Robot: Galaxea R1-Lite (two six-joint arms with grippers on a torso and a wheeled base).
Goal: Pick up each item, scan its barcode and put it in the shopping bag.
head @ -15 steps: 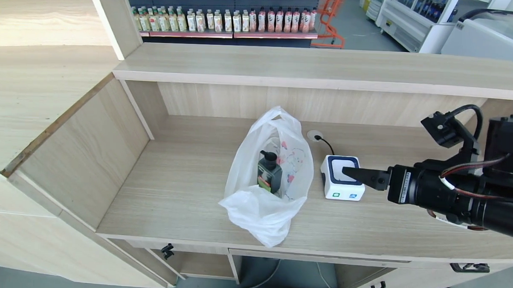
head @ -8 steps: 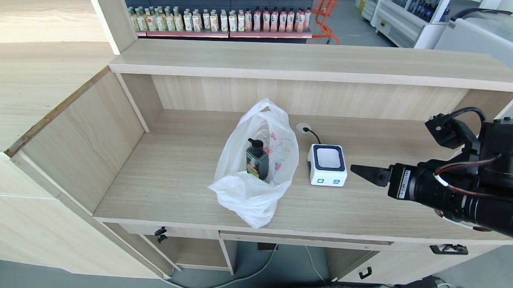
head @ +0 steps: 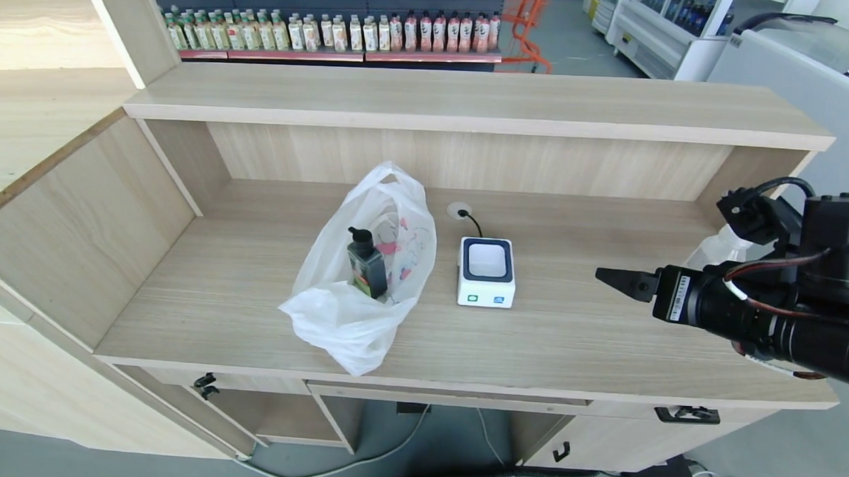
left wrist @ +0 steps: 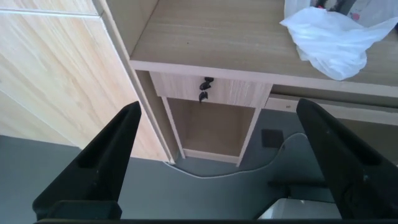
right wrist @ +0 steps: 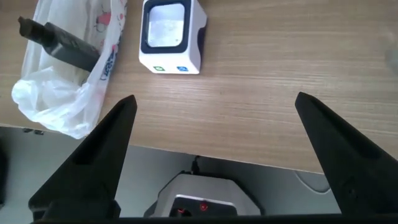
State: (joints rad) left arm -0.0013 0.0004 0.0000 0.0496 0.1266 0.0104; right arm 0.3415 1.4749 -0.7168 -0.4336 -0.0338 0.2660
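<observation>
A white plastic shopping bag (head: 344,313) stands open on the wooden counter (head: 569,328), and also appears in the right wrist view (right wrist: 56,106). Inside it stands a black pump bottle (head: 366,266), lying across the bag's mouth in the right wrist view (right wrist: 62,43). Just right of the bag sits the white barcode scanner (head: 487,272) (right wrist: 169,37) with its dark-framed window facing up. My right gripper (head: 610,279) (right wrist: 214,98) hovers open and empty over the counter, right of the scanner. My left gripper (left wrist: 219,104) is open and empty, higher than the counter top, out in front of the counter's left drawer.
A pale translucent thing (head: 714,247) stands at the counter's back right corner, partly behind my right arm. A raised shelf (head: 471,102) and side panels wall the counter in. The scanner's cable (head: 473,222) runs to a hole in the counter. A keyed drawer (left wrist: 205,90) sits below.
The camera has moved, shifting the whole picture left. Relative to the scanner, my right gripper has gone from over its window to well off to its right.
</observation>
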